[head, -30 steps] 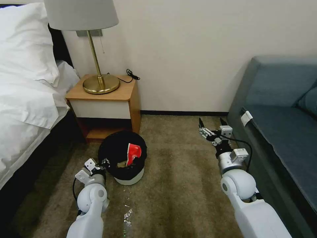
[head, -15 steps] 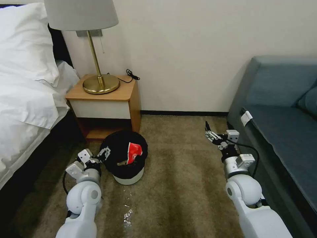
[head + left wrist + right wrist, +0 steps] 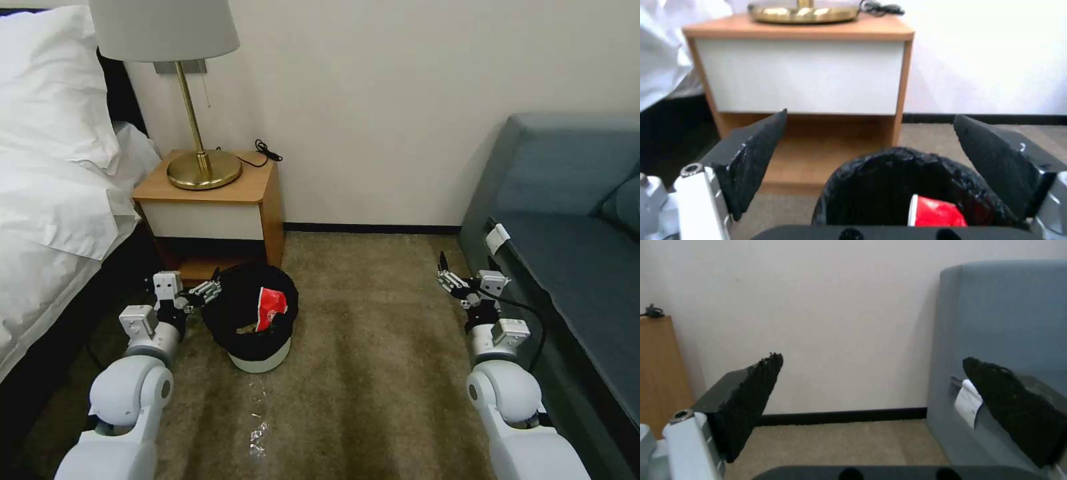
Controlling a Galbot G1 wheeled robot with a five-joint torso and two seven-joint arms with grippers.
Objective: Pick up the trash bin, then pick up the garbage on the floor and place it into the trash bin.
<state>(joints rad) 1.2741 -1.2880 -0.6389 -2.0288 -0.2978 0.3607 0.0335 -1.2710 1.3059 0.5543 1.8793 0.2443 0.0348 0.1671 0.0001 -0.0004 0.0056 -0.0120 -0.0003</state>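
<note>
Both arms have drawn back: left gripper, fingers wide, beside the floor-standing trash bin holding a red packet; right gripper, fingers wide, parked clear.

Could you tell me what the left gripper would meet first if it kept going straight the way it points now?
Probably the nightstand: the open left gripper points nearly level at its front, over the top of the trash bin. Depth is unclear.
</note>
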